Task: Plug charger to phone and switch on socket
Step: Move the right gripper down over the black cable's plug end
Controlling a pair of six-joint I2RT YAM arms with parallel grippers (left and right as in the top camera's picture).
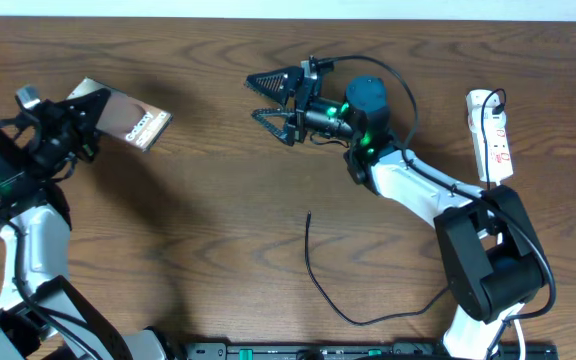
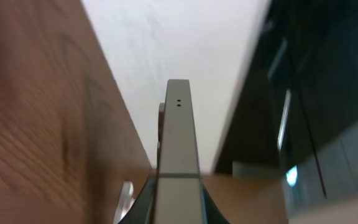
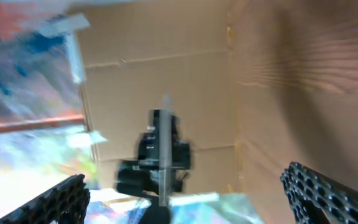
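Note:
My left gripper point(image 1: 88, 120) is shut on one end of the phone point(image 1: 136, 122), a brown-black slab with pale lettering, held tilted above the table's far left. In the left wrist view the phone point(image 2: 179, 130) shows edge-on between the jaws point(image 2: 178, 208). My right gripper point(image 1: 256, 97) is open and empty, turned sideways toward the phone, well apart from it. The right wrist view shows its open fingers point(image 3: 191, 199) and the phone point(image 3: 161, 143) far off, edge-on. The charger point(image 1: 320, 280) lies loose on the table, its tip at mid-table. The socket point(image 1: 492, 135) lies at the right edge.
The charger cable curves from its tip toward the right arm's base point(image 1: 488, 270). A black plug and cord sit in the top end of the strip. The wooden table point(image 1: 208, 220) spans the view.

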